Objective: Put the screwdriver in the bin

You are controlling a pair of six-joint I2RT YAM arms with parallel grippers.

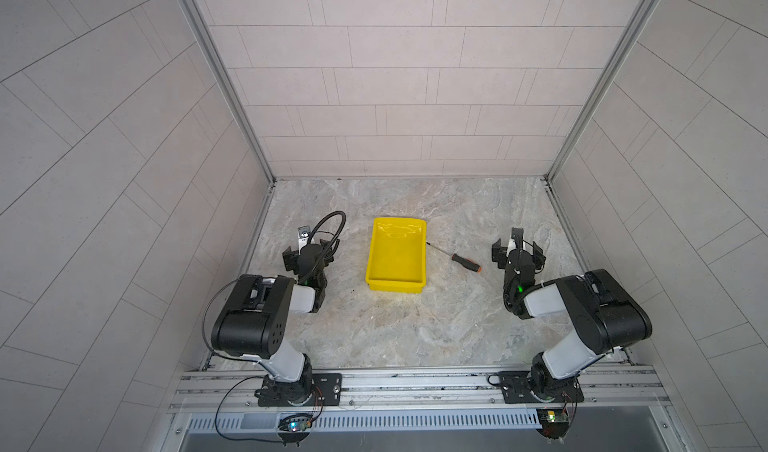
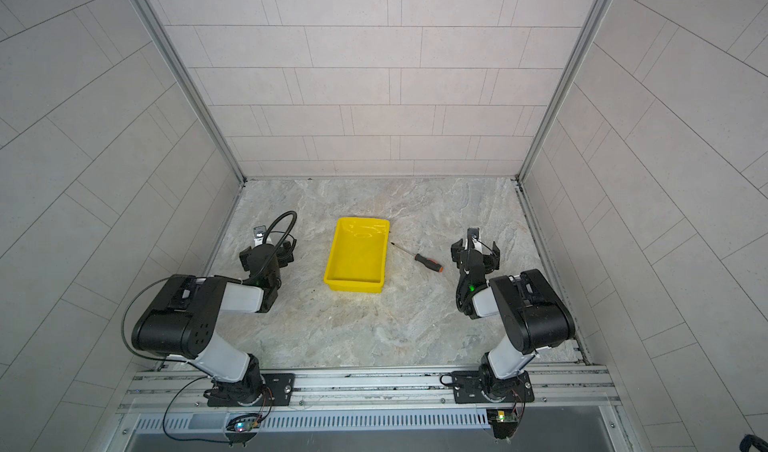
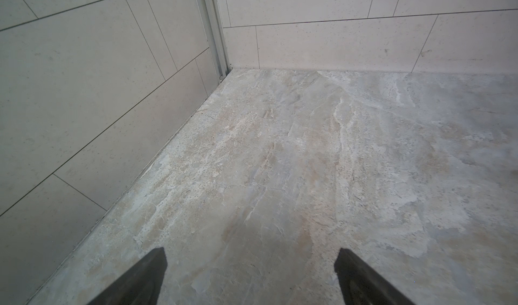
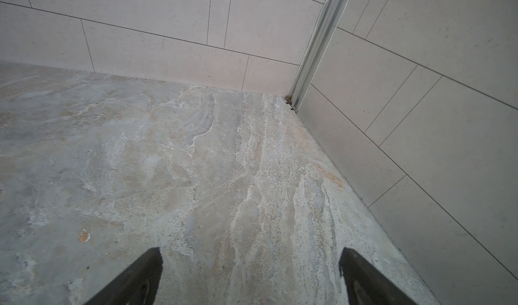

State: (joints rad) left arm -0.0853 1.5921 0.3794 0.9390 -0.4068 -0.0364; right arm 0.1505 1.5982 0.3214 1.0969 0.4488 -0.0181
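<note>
Evidently I'm only starting: my left tool [image 3: 250, 264] and right tool [image 4: 251, 264] both gape wide, empty. Next, I judge, the right tool should pinch the screwdriver [image 1: 455, 257] by its handle, just beside the bin [image 1: 374, 246].

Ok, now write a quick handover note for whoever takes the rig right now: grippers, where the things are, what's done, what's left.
Grippers: the left gripper is open and empty over bare table, left of the bin. The right gripper is open and empty, right of the screwdriver.
Things: the screwdriver lies flat on the table between the bin and the right gripper, tip close to the bin's rim. The bin is empty.
Done: nothing yet.
Left: grasp the screwdriver, probably with the nearer right gripper, and put it in the bin.
</note>
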